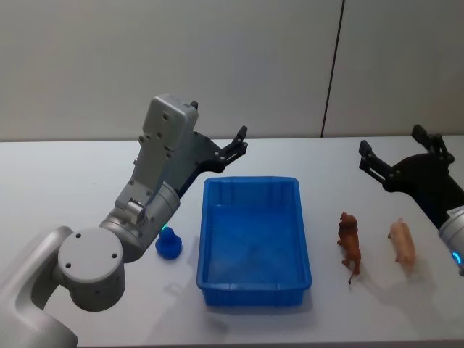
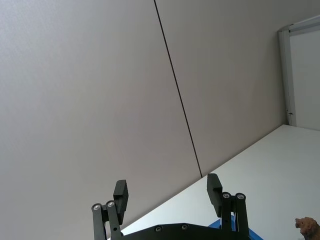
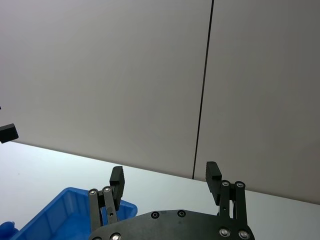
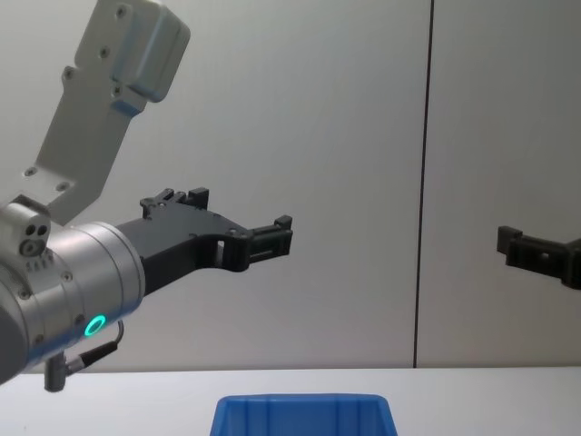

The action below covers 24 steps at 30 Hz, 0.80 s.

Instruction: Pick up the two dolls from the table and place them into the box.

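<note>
Fingers [image 2: 121, 192] of the left gripper [image 2: 167, 192] stand spread wide, with bare wall showing between them. The right gripper [image 3: 165, 180] has its fingers [image 3: 213, 175] parted just as far.

A grey wall [image 1: 217, 58] with one dark vertical seam [image 1: 332, 69] rises behind the white table [image 1: 72, 174]. On the table's middle sits the blue box [image 1: 250, 180], its long sides running toward 12 o'clock.

The left arm [image 1: 156, 181] reaches up from 8 o'clock of the box. Its left gripper [image 1: 241, 141] hangs in the air at about 11 o'clock of the box, near the far left corner. From the chest view this gripper [image 4: 281, 238] is well above the box rim [image 4: 304, 402].

The right gripper [image 1: 391, 141] is at 2 o'clock of the box, also raised, and at 12 o'clock of the dolls. Its tip [image 4: 507, 242] shows at about the same height as the left one.

Both dolls are on the table at 3 o'clock of the box, outside it. The reddish-brown doll [image 1: 349, 243] is nearer the box wall but apart from it. The peach-tan doll [image 1: 402, 243] is at 3 o'clock of the brown one, near it without touching.

A small blue object [image 1: 168, 245] stands on the table at 9 o'clock of the box, just beside its left wall.
</note>
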Each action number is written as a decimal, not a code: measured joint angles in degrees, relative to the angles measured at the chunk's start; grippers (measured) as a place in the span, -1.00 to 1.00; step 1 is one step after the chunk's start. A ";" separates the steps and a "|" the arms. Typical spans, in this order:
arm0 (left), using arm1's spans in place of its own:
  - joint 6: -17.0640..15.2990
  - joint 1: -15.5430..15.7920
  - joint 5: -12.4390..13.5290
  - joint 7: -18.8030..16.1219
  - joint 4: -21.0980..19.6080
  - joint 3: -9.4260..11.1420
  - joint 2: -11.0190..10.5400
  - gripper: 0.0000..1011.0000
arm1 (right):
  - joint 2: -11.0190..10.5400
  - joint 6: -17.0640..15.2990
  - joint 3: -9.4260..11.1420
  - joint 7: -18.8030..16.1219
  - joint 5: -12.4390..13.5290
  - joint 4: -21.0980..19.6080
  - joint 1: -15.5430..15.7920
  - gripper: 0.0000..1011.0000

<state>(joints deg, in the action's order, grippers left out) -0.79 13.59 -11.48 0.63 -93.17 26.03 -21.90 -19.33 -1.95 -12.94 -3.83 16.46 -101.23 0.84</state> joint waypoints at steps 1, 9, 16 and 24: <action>0.00 0.00 0.00 0.00 0.00 0.00 0.00 0.98 | 0.00 0.00 0.00 0.00 0.00 0.00 0.00 0.98; 0.00 0.00 0.00 0.00 0.00 0.00 0.00 0.98 | 0.00 0.00 0.00 0.00 0.00 0.00 0.00 0.98; 0.00 0.00 0.00 0.00 0.00 0.00 0.00 0.98 | 0.00 0.00 0.00 0.00 0.00 0.00 0.00 0.98; 0.00 0.00 0.00 0.00 0.00 0.00 0.00 0.98 | 0.00 0.00 0.00 0.00 0.00 0.00 0.00 0.98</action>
<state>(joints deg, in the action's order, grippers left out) -0.79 13.59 -11.48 0.63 -93.17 26.02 -21.89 -19.33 -1.95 -12.94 -3.83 16.46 -101.23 0.84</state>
